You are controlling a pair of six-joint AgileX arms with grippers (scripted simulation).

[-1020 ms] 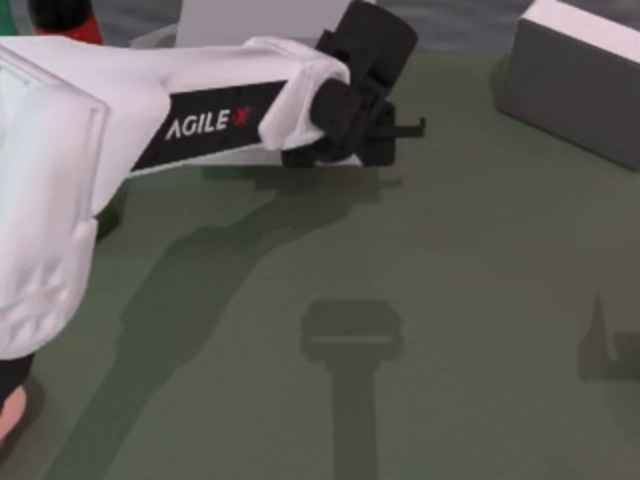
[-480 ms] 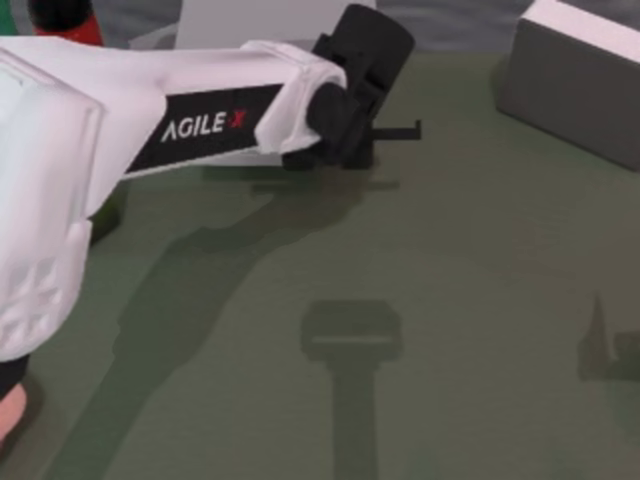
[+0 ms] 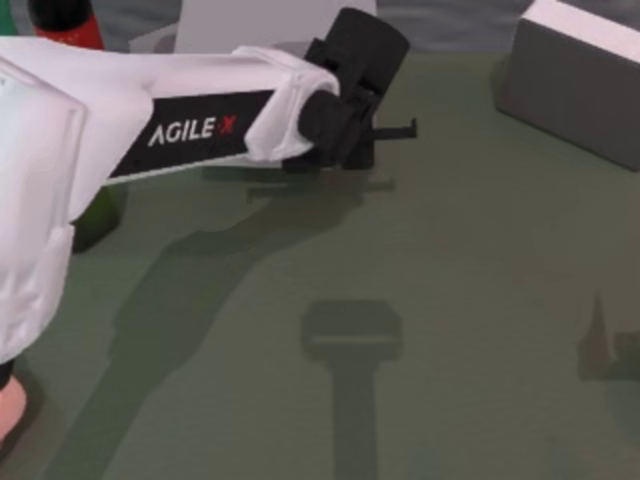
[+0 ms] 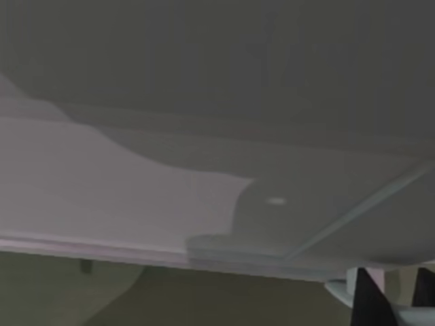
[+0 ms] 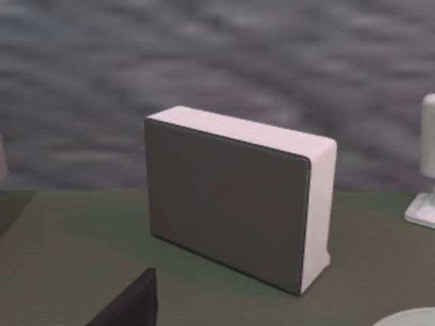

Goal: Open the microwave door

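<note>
The microwave [image 3: 270, 20] is a light-grey box at the table's far edge, left of centre, partly under my left arm. My left gripper [image 3: 398, 130] sits at its front right, black, one finger reaching right. In the left wrist view the microwave door [image 4: 204, 102] fills the frame as a grey translucent panel. My left gripper [image 4: 397, 299] shows two dark fingertips [image 4: 370, 305] close together with a pale handle piece [image 4: 340, 291] at them. It looks shut on the door's handle. My right gripper [image 5: 129, 305] is parked off the top view's right.
A larger grey-and-white box [image 3: 575, 80] stands at the far right, also seen in the right wrist view as the box [image 5: 224, 197]. A red-and-black bottle [image 3: 62, 18] is at the far left. A white object [image 5: 425, 170] stands beside the box.
My left arm and gripper have shifted slightly to the left and a little toward me, close against the microwave's front. The big box has not moved.
</note>
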